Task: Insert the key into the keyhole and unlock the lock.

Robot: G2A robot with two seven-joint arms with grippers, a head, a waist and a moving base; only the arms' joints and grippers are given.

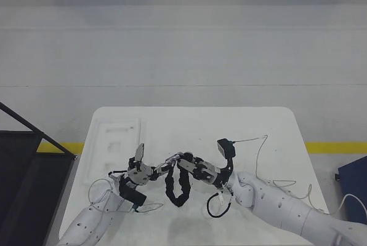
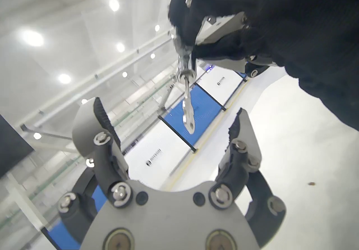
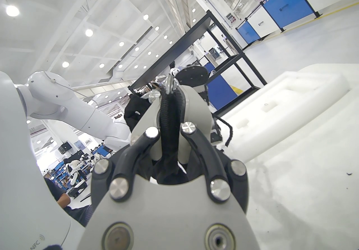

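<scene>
My right gripper (image 3: 169, 88) is shut on the end of a black cable lock, above the middle of the white table (image 1: 263, 123). A single silver key sticks out of the lock's silver cylinder. My left gripper (image 2: 168, 110) stands open just in front of the key, with nothing between its fingers (image 2: 96, 117). In the top view the left gripper (image 1: 151, 161) and the right gripper (image 1: 178, 161) nearly meet tip to tip. The black cable lock (image 1: 174, 187) hangs looped in the air beneath them; its keyhole is hidden.
A white foam tray (image 1: 116, 132) with shallow recesses sits at the table's far left, also seen as the foam tray (image 3: 308, 88) beyond the right gripper. Thin white cables (image 1: 263, 154) trail over the right side of the table. A black frame (image 1: 23, 123) stands left of the table.
</scene>
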